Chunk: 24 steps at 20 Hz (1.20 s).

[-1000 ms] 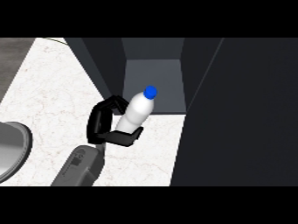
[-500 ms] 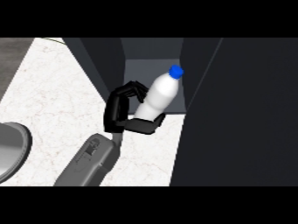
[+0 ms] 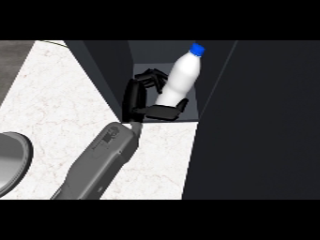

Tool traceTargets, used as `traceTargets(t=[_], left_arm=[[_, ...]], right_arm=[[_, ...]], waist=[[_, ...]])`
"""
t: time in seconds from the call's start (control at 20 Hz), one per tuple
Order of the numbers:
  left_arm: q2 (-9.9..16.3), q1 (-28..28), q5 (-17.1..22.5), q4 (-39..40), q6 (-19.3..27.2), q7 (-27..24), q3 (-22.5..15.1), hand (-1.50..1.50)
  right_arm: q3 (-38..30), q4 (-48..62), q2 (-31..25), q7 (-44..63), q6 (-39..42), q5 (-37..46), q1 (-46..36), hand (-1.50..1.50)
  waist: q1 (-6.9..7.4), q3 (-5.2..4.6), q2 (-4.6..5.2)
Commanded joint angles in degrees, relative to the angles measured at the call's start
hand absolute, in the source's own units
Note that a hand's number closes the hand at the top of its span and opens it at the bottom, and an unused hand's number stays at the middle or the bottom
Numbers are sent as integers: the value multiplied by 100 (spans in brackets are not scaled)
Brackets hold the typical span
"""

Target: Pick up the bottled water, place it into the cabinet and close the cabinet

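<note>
Counter (image 3: 58, 108) is crossed by one grey forearm; beyond it, the hand (image 3: 143, 101) is clenched round the bottled water (image 3: 178, 77), now carried inside the cabinet (image 3: 96, 70) opening, where earlier it hung outside; release is judged next.

One bottled water (image 3: 179, 77); one cabinet (image 3: 273, 117); one robot hand (image 3: 143, 101).
</note>
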Motion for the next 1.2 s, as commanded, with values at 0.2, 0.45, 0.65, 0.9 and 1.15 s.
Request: traceTargets(t=[0.2,0.45,0.65,0.9,1.15], left_arm=[[-1,-892,569,1395,224,-251,305,150],[-1,-1447,941,2168,774,-516,74,150],[-1,-1697,824,2849,596,-848,447,150],[25,-2022,693,3594,794,-1111,583,150],[-1,-2120,774,3973,797,-1420,571,150]], right_arm=[[-110,-331,-122,-436,168,-100,437,-150],[17,-332,-152,-631,206,-160,676,-150],[70,-673,-234,-433,195,-100,691,-150],[47,-784,-368,-403,271,-91,718,-150],[-255,-279,-305,-865,347,-348,741,-150]], waist=[[-34,2,20],[-214,2,46],[-173,-3,52],[-235,-6,78],[-191,-1,80]])
